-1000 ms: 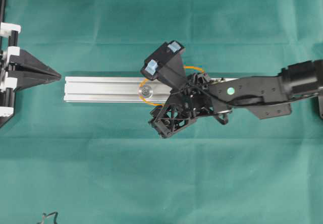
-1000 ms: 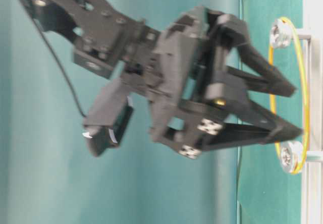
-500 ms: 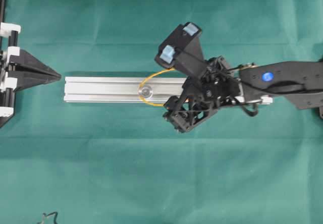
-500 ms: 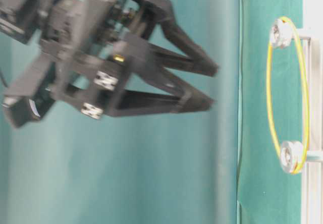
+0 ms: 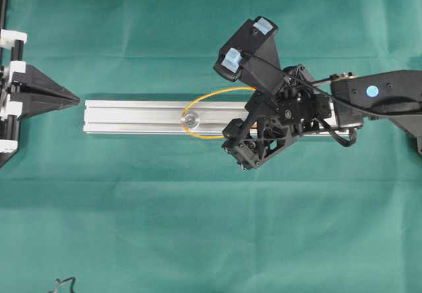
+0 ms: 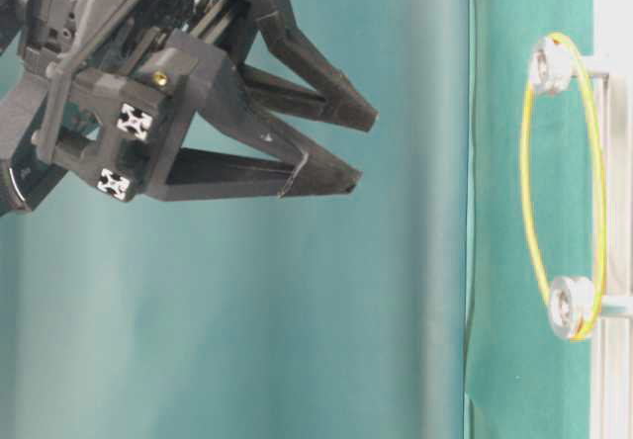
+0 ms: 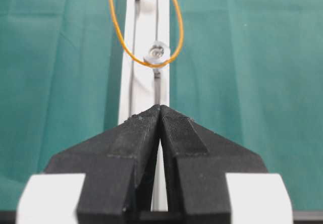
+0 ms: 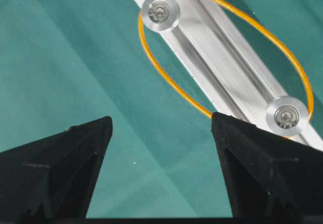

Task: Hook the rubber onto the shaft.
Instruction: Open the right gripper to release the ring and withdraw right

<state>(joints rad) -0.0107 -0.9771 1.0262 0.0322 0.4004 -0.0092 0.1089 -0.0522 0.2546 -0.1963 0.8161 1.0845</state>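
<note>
The rubber (image 8: 196,106), a thin orange band, is stretched round two silver shafts (image 8: 159,12) (image 8: 286,115) on the aluminium rail (image 8: 222,57). In the table-level view the band (image 6: 523,172) hangs on both shafts (image 6: 549,63) (image 6: 572,306). My right gripper (image 6: 364,152) is open, empty and clear of the band. From overhead it (image 5: 247,144) hovers over the rail's right part and hides the second shaft; the near shaft (image 5: 190,118) and band (image 5: 204,136) show. My left gripper (image 5: 78,99) is shut and empty just beyond the rail's left end, pointing along it (image 7: 160,106).
The rail (image 5: 132,116) lies across the middle of a green cloth (image 5: 198,227). The left arm's black and white mount (image 5: 10,88) stands at the left edge. A small black object (image 5: 62,283) lies at the bottom left.
My right gripper, still open, has lifted away from the band and drawn back to the right. The band stays on both shafts. The left gripper has not moved.
</note>
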